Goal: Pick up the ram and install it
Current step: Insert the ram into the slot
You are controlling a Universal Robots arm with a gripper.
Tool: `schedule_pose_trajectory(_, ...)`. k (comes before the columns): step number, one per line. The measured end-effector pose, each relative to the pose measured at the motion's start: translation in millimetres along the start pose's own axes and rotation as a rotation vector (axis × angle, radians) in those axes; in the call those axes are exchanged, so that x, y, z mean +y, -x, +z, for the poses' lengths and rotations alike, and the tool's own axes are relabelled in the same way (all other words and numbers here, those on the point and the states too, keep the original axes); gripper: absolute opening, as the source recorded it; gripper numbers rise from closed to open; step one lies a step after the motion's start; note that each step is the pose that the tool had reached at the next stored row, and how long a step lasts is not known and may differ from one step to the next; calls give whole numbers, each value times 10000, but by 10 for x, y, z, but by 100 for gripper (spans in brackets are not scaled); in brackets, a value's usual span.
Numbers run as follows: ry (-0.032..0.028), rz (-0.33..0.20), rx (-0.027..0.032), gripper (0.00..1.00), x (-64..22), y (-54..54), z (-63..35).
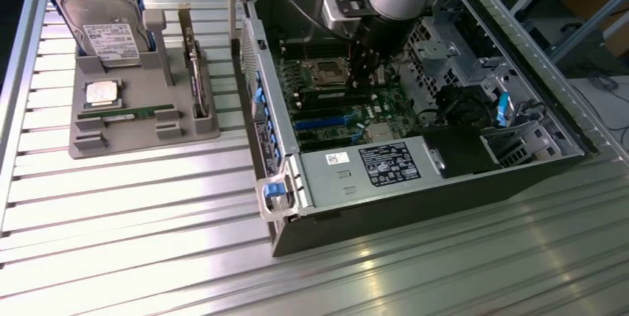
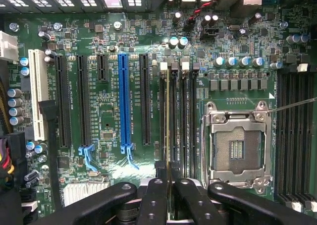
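I see the gripper (image 2: 168, 188) clamped nearly closed on the ram (image 2: 168, 117), its long axis parallel to the memory slots (image 2: 182, 121) just beyond it.

**No Print Readable**

A white label (image 1: 106, 38) is sitting on the hard drive (image 1: 87, 8), a black label (image 1: 389, 163) and code sticker (image 1: 336, 159) on the power supply (image 1: 344, 182), and white lettering (image 2: 135, 103) along the motherboard (image 2: 109, 61) slots; nothing is reading clearly.
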State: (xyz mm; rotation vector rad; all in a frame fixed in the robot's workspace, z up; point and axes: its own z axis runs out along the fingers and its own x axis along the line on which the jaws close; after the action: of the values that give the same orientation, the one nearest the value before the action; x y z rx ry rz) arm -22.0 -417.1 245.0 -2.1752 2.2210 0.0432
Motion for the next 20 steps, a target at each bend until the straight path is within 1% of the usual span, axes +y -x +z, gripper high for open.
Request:
schedule_pose_trajectory(3,10,-90,0,12,0,0,3)
schedule_pose_trajectory(14,13,-164,-1,12,-9,0,17)
schedule_pose_trajectory(20,14,-164,1,12,-9,-2,44)
